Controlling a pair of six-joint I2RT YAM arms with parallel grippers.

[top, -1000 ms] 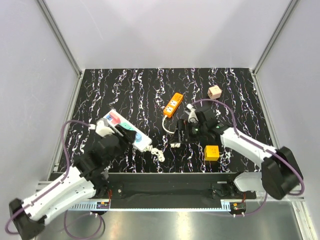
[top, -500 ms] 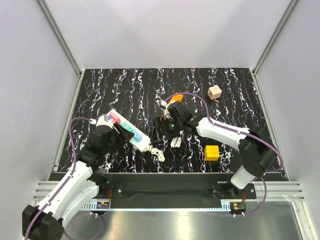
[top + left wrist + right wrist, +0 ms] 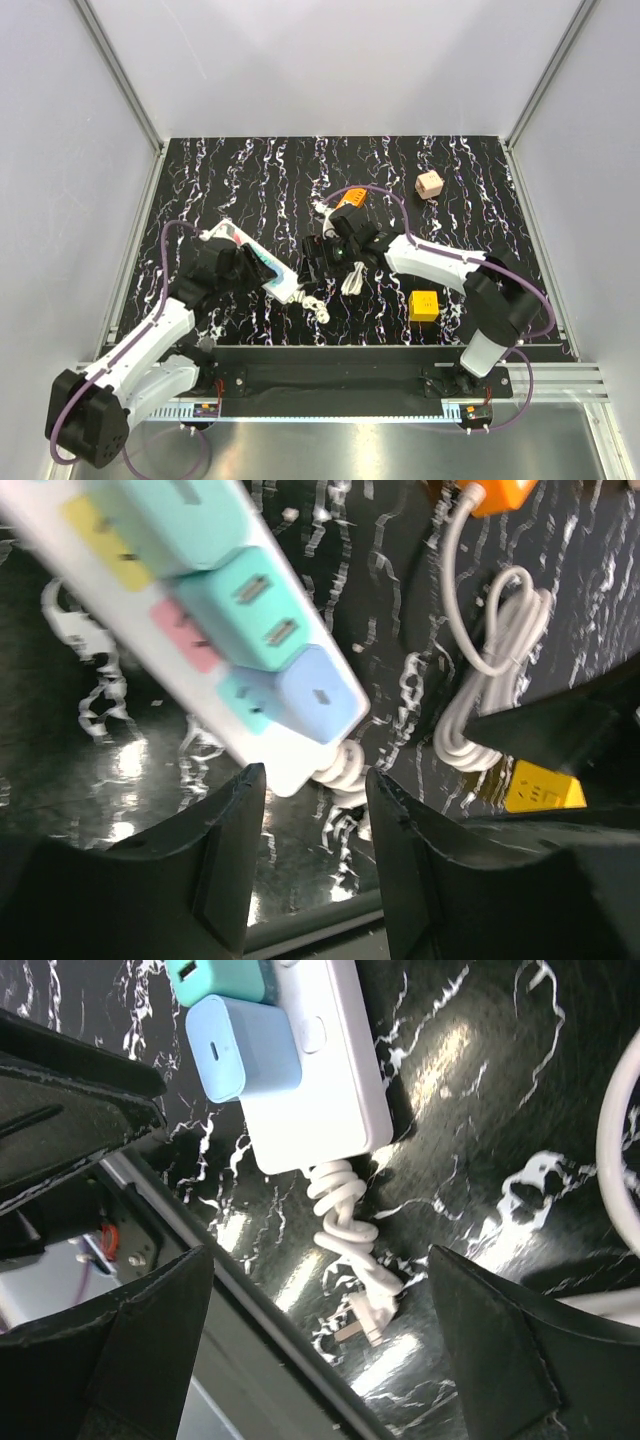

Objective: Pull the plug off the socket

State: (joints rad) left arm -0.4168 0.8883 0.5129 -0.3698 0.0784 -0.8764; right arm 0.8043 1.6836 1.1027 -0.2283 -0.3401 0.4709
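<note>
Black white-veined table [image 3: 250,170], pale walls round it. Socket [image 3: 283,287] lies flat on it, diagonal. Coiled cord [image 3: 343,1208] trails from its near end to loose prongs [image 3: 360,1328]. Blue plug [image 3: 315,688] sits in the socket's last outlet by the cord. Teal plug [image 3: 255,615] is in the next one along. Left gripper [image 3: 315,780] is over the socket's cord end, fingers apart and straddling that corner, clamped on nothing. Right gripper [image 3: 320,1260] is just right of the socket's cord end, spread wide, nothing held; the cord shows between its fingers. Right of the socket: white cable bundle [image 3: 495,645], yellow block [image 3: 423,305], orange strip [image 3: 349,199] farther back. Tan cube [image 3: 429,185] is well apart, far right of the socket.
</note>
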